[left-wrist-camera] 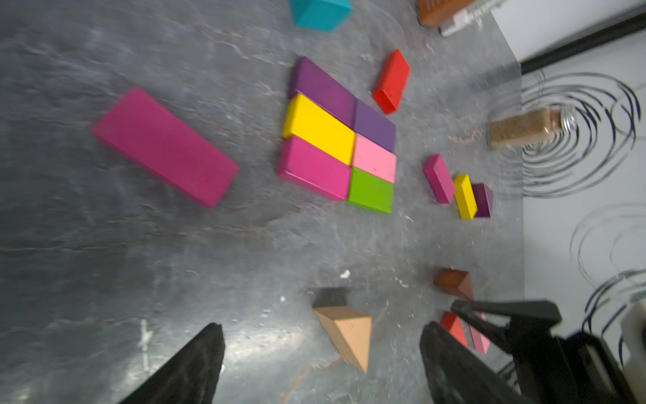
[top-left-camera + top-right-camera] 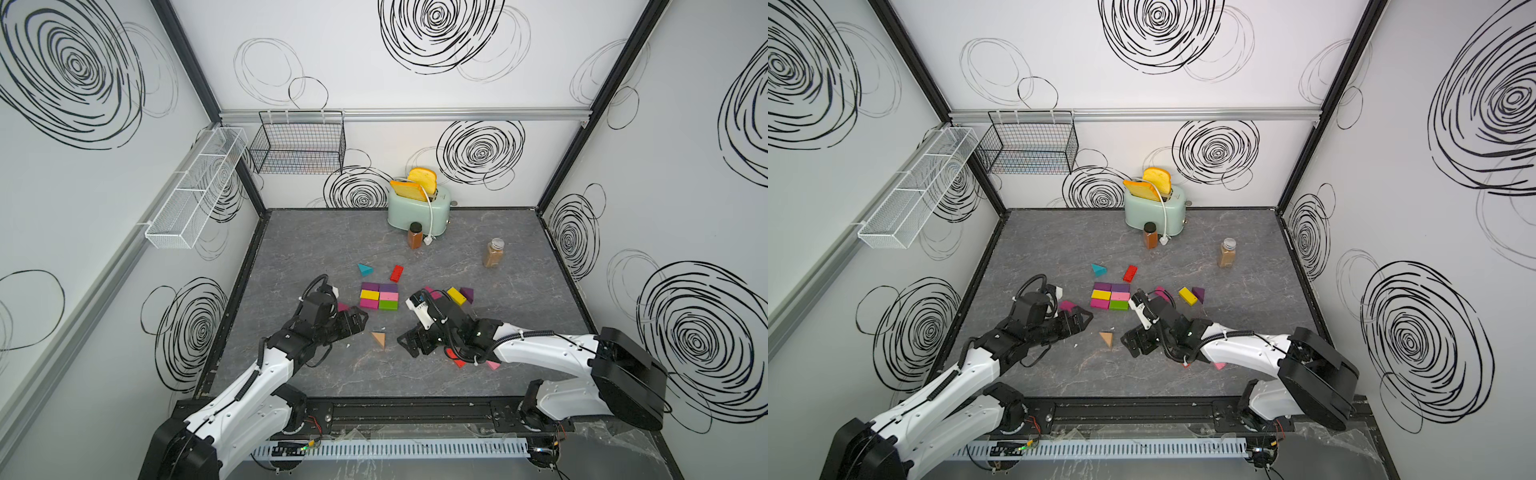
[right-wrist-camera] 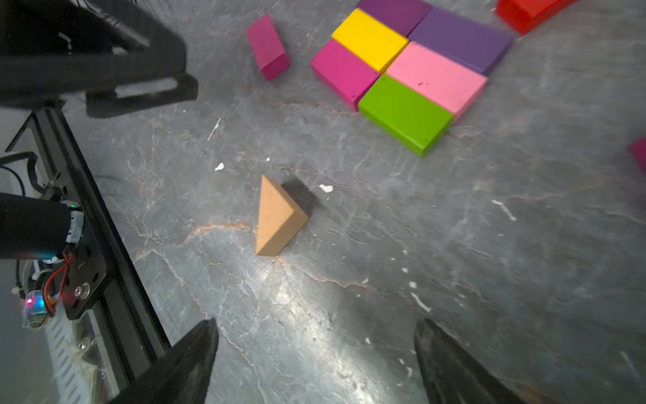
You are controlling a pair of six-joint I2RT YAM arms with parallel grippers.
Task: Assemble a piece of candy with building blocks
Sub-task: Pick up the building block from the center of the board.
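As six bricks [image 2: 380, 296] touch, two jars [image 2: 414, 235] [image 2: 493, 253] stand.

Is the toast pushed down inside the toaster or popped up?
Popped up: both toast slices stand well above the mint toaster and its slots.

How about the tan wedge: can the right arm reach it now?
Probably yes. The right gripper is open and aimed at the wedge, with only bare table between. The left gripper is close but apart from it.

White arms [image 2: 266, 370], black-jointed with ribbed cables, end in black left claw [image 2: 360, 322] and right claw [image 2: 406, 345].
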